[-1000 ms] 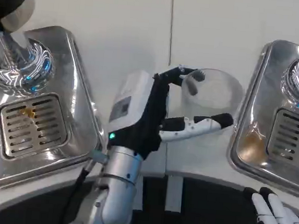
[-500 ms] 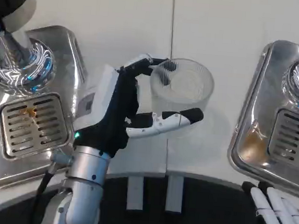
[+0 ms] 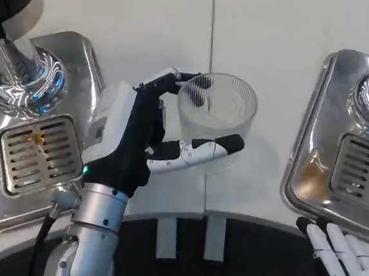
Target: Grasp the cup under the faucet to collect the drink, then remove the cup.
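Clear cup [image 3: 217, 117] — seemingly gripped by left hand [image 3: 144, 138].

Left hand [image 3: 147, 138] wrapped around clear ribbed cup [image 3: 217, 118]: fingers [image 3: 170, 80] on cup's far side, thumb [image 3: 204, 151] across near side. Cup upright above white desk [image 3: 271, 29]. Steel drip tray [image 3: 31, 157] with slotted grate just left of hand; chrome faucet base [image 3: 22, 82] beyond it. Second drip tray [image 3: 338, 151] well right of cup. Right hand [image 3: 338, 261] low at right edge, fingers together, holding nothing.
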Robot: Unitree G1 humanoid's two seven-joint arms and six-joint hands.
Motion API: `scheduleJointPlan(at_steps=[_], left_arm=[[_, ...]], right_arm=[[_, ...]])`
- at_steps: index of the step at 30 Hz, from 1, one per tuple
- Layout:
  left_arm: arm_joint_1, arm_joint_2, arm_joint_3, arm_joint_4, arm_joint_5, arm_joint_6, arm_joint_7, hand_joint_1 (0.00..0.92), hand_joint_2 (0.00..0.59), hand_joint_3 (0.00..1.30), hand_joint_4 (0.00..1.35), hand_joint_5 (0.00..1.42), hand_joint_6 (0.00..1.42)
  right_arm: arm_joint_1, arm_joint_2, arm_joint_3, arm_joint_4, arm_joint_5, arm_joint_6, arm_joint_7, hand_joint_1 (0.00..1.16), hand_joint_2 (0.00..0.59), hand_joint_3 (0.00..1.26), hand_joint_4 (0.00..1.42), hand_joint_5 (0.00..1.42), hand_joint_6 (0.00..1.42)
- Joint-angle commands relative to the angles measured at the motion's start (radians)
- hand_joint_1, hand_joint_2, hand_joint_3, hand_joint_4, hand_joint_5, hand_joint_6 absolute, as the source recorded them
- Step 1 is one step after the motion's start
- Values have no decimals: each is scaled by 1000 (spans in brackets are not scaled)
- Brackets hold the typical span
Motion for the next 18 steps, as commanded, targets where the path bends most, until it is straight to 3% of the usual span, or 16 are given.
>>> scheduleJointPlan(at_steps=[1,8,18], left_arm=[[26,6,16,-41,-23,-35,-17,610,0,1141,1020,1363,1424],[46,7,34,-55,-24,-44,-22,610,0,1141,1020,1363,1424],[68,11,42,-79,-26,-49,-31,611,0,1141,1008,1363,1424]], right_arm=[[-16,-12,-5,11,0,12,11,231,452,44,0,60,196],[-53,-25,11,25,-8,16,18,232,452,44,0,60,196],[-63,-49,-2,38,13,17,1,232,452,44,0,60,196]])
